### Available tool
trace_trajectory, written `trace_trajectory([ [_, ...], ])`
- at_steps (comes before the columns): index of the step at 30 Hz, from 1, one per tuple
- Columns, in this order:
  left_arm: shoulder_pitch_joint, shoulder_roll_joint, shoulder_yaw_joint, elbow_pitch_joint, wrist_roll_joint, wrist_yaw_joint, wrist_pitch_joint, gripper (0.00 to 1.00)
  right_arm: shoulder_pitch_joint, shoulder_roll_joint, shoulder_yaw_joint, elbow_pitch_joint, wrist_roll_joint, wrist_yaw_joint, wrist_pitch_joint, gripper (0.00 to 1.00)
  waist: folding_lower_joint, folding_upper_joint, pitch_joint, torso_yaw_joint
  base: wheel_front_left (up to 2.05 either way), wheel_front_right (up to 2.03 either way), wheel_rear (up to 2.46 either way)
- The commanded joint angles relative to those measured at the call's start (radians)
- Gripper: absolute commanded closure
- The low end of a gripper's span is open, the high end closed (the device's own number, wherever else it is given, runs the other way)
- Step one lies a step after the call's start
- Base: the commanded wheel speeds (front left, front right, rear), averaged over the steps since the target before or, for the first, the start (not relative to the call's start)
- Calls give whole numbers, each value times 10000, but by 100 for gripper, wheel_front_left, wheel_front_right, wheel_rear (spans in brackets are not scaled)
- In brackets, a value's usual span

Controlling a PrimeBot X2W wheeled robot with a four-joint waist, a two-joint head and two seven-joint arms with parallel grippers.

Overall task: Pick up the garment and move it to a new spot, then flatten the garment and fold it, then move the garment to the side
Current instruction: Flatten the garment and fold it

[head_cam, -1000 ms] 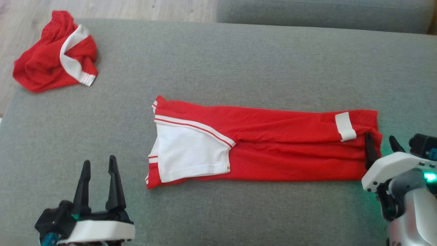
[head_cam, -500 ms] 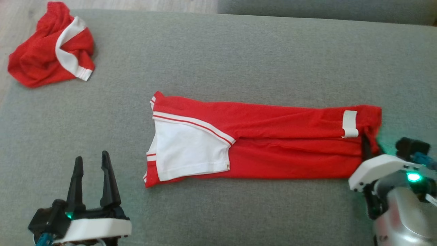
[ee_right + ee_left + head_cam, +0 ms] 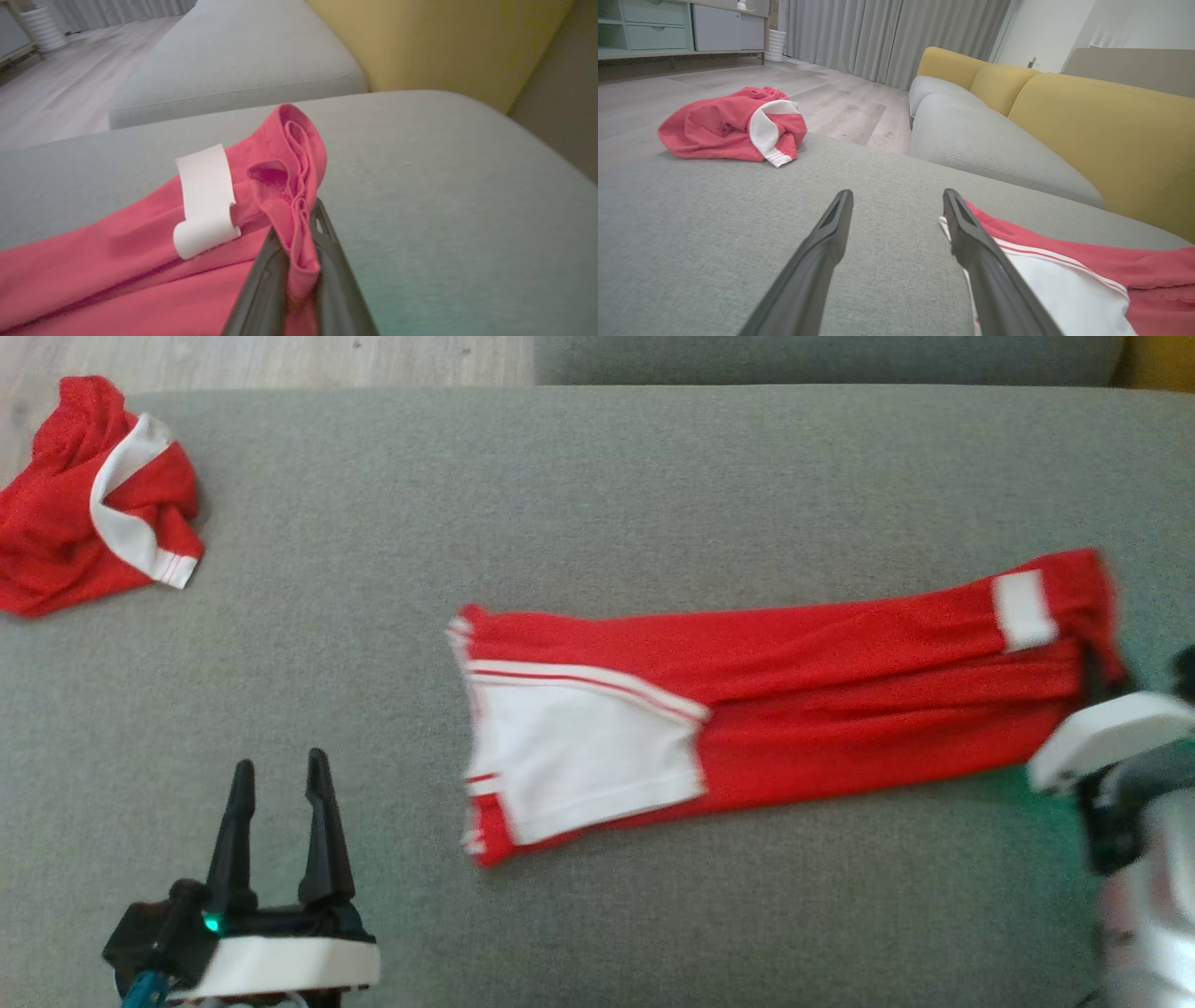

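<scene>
The garment (image 3: 794,709) is red with a white panel and lies folded into a long strip across the grey cushion (image 3: 597,495). My right gripper (image 3: 1094,674) is shut on its right end, beside a white label (image 3: 1022,609). In the right wrist view the red hem (image 3: 299,186) bunches up between my right gripper's (image 3: 296,219) two fingers. My left gripper (image 3: 280,763) stands open at the lower left, apart from the cloth. In the left wrist view, my left gripper (image 3: 897,193) has the garment's white end (image 3: 1064,284) just right of its right finger.
A second red and white garment (image 3: 84,537) lies crumpled at the cushion's far left corner (image 3: 728,126). Beyond the cushion stand a grey sofa seat (image 3: 994,144) with yellow backs (image 3: 1101,121) and wooden floor (image 3: 840,102).
My right gripper has shut on the garment's right end and pulled it rightward and further away, so the strip now lies slanted. The head camera has shifted. My left gripper stays open.
</scene>
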Motion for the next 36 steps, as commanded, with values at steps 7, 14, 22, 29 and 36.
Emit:
trace_trajectory([
  [7, -182, -77, 66, -294, 143, -6, -3, 0, -2, -547, -248, -2347, -25, 65, 1293, 100, -1, 0, -76, -160, 0, 0, 0],
  [14, -271, -134, -87, -143, 139, -58, -8, 0, 477, 274, 549, -3748, 267, 65, 1892, 100, -1, 0, -105, -108, 0, 0, 0],
  [22, -445, -91, -221, -63, 137, -121, 39, 0, 807, 660, 3165, -4541, 1817, 65, 2020, 100, -1, 0, -130, 206, 0, 0, 0],
  [29, -547, -90, -334, -48, 132, -143, 76, 0, 610, 666, 5355, -3884, 3263, 65, 1516, 100, -1, 0, -73, 638, 0, 0, 0],
  [36, -690, -154, -476, 46, 135, -178, 76, 0, 35, 667, 7029, -2755, 4001, 65, 1049, 100, -1, 0, -6, 1010, 0, 0, 0],
])
